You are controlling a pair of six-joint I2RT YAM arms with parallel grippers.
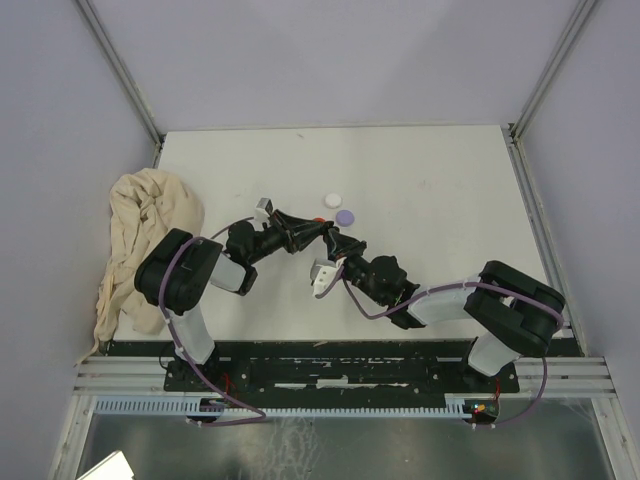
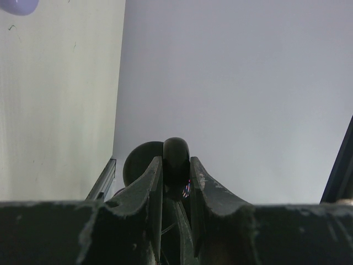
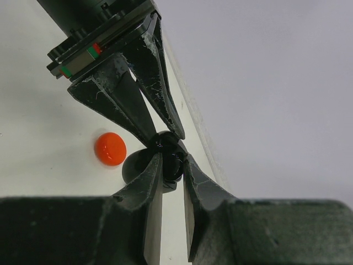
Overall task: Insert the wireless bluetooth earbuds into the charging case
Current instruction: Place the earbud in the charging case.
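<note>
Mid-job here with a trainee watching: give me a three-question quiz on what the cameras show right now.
1. True or false: the left gripper and the right gripper both have their jaws shut on the same black round object.
2. Which colour disc shows on the table in the right wrist view? A white, B red, C lilac.
3. Fill in: the crumpled cloth lies on the robot's ___ side.
Key: 1 true; 2 B, the red disc; 3 left.
</note>
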